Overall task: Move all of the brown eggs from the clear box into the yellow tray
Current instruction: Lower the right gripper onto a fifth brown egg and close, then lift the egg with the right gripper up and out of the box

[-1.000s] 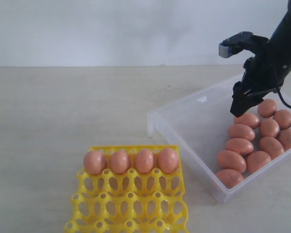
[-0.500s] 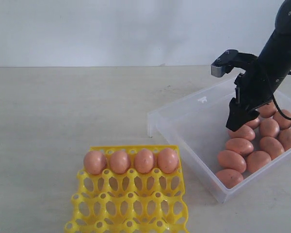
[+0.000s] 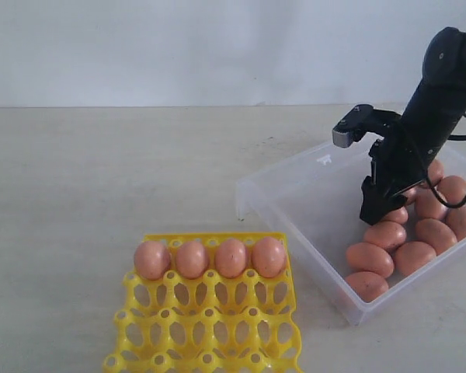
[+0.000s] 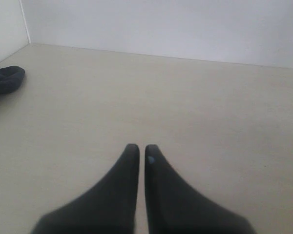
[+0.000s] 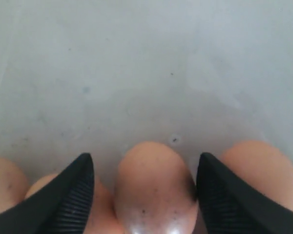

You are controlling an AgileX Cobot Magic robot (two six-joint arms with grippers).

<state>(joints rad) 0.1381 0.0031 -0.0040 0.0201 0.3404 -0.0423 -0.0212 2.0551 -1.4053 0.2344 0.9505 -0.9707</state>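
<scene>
Presently: our right pincer [image 5: 145,158], jaws apart astride one brown egg [image 5: 154,195] in the clear box [image 3: 295,194], exterior view's right, so we may clamp it.

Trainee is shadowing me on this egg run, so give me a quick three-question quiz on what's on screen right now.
1. True or false: the right gripper is clamped shut on an egg.
2. How many brown eggs sit in the yellow tray? A) two B) four C) six
3. Fill in: the left gripper, over bare table, has its jaws ____.

Key: 1 false, the right gripper's jaws stand open on either side of an egg in the clear box; 2 B, all in one row; 3 shut.
</scene>
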